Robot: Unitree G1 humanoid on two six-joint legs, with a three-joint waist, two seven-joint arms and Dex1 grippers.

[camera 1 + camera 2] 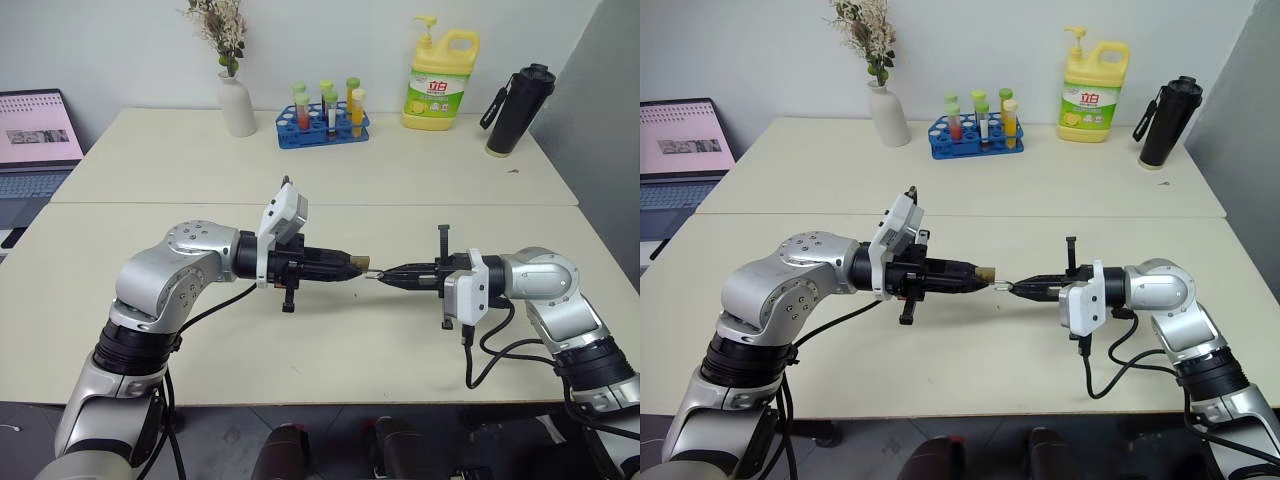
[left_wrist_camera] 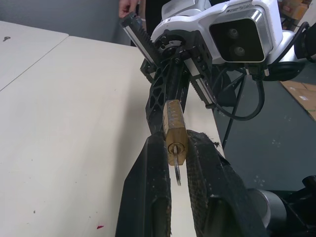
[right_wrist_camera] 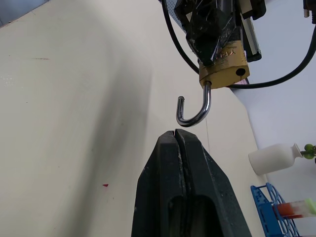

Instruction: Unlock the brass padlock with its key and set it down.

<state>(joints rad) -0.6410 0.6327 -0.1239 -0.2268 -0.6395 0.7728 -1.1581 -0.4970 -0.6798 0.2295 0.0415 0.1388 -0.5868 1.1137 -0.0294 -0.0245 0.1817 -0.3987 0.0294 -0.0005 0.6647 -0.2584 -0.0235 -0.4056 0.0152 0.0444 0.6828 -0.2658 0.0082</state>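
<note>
The brass padlock (image 2: 175,129) is pinched by its body between the black fingers of my left gripper (image 1: 350,265), held level above the table's near half. Its silvery shackle (image 3: 195,111) is swung open like a hook, with one leg out of its hole. It points at my right gripper (image 3: 177,134). That gripper is shut, its tips just short of the shackle, and I see nothing between them. A thin silvery piece (image 2: 177,174) hangs under the padlock's keyhole end. I cannot make out the key for sure.
Along the table's far side stand a white vase of dried flowers (image 1: 237,102), a blue rack of test tubes (image 1: 325,128), a yellow pump bottle (image 1: 443,85) and a black flask (image 1: 518,110). An open laptop (image 1: 35,140) sits off the left edge. Bare tabletop (image 1: 330,350) lies under both grippers.
</note>
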